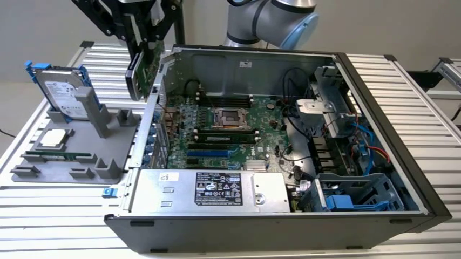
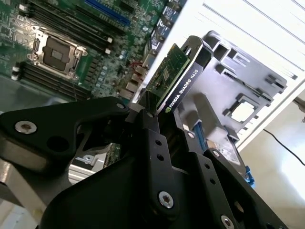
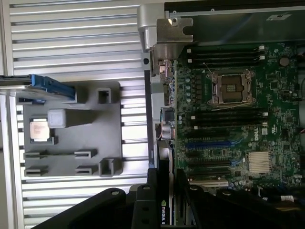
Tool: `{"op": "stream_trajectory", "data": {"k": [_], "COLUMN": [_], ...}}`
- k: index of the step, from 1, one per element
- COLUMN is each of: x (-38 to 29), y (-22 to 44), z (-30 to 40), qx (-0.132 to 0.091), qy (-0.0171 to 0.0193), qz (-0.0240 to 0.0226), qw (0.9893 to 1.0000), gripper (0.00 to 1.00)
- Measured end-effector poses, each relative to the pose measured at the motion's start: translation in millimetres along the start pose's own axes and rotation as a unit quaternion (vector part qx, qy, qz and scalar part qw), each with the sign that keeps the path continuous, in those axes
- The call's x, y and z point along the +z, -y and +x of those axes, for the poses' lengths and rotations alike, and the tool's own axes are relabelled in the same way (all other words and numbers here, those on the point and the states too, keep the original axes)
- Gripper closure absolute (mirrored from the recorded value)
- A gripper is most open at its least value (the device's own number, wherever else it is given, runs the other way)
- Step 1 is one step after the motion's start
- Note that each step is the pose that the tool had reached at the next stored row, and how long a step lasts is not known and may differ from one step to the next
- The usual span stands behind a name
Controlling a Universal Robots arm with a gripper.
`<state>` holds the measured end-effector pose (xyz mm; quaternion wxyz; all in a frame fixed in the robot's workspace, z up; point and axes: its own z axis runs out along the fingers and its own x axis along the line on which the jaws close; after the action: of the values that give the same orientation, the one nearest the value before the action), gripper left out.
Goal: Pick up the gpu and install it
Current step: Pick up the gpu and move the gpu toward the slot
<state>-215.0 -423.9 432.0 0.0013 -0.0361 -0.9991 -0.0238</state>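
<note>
– Where's the gpu (image 1: 141,73)?
– Up in the air, pinched by the gripper (image 1: 146,47). In the exterior view it's at ten o'clock from the socket (image 1: 229,116). It hangs tilted, close to the case (image 1: 374,91) wall on the exterior view's left, and sits in no slot.
– How does the grip look?
– In the second wrist view the black fingers (image 2: 151,138) squeeze the gpu's near end from both faces. The green board is on one face and the black shroud on the other.
– And around it?
– The motherboard (image 1: 216,141) lies at four o'clock of the gpu. At nine o'clock, well apart, the hard drive (image 1: 61,89) stands in the grey tray (image 1: 43,168). A chip (image 1: 52,138) and a memory stick (image 1: 61,156) lie at six o'clock of the hard drive.
</note>
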Motion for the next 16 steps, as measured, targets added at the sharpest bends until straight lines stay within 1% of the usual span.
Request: {"op": "stream_trajectory", "data": {"k": [16], "x": [0.0], "y": [-1.5], "z": [-21.0], "qx": [0.0], "qy": [-0.0005], "qz": [0.0001], "qw": [1.0], "gripper": [1.0]}}
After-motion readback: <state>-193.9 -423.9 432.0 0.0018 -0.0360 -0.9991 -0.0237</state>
